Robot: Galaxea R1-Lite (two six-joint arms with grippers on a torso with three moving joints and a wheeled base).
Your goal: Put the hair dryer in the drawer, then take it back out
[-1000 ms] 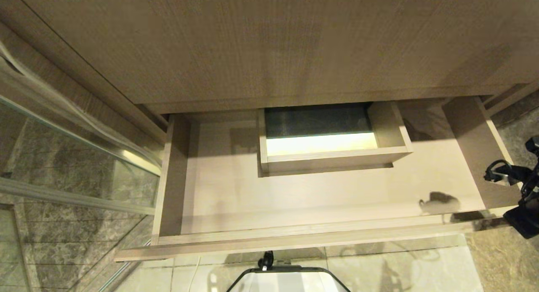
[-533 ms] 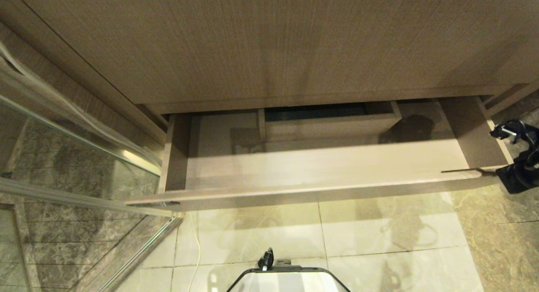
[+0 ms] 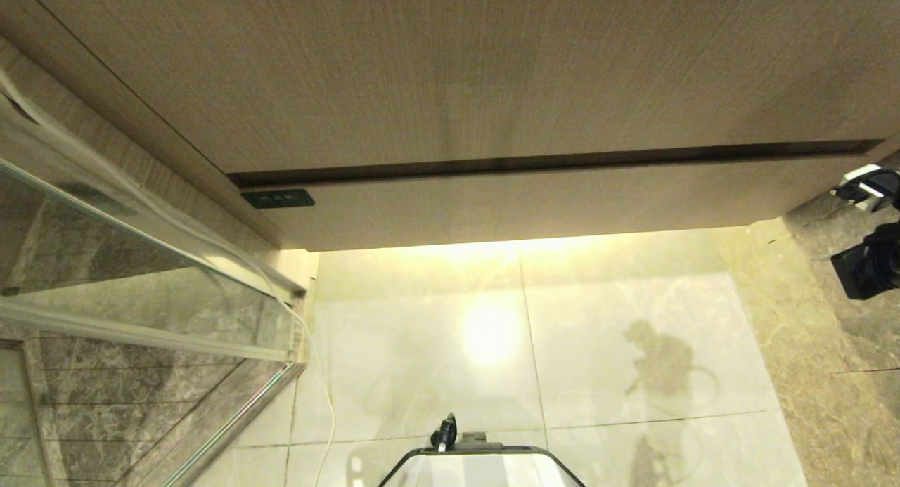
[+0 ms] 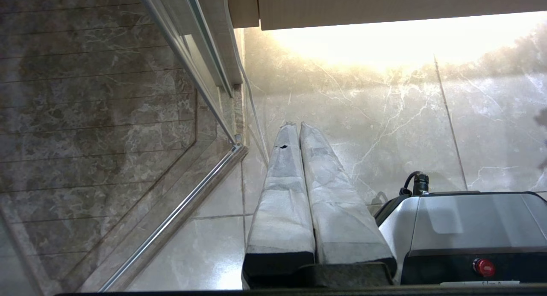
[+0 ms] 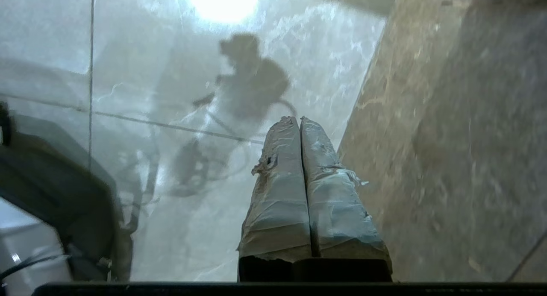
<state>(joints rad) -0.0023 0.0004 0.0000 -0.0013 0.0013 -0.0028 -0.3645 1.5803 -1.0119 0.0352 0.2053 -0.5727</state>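
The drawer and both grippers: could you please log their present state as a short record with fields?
drawer: fully shut, front flush under the wood panel
label plate: dark, at the left end of the drawer front
hair dryer: not in view
right gripper: shut and empty, over the floor past the drawer's right end
left gripper: shut and empty, parked beside the robot base
shower glass: to the robot's left

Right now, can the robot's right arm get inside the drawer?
Probably not yet. The drawer is pushed fully shut, so nothing inside shows. The right gripper, fingers pressed together and empty, hangs over the floor beside the drawer's right end.
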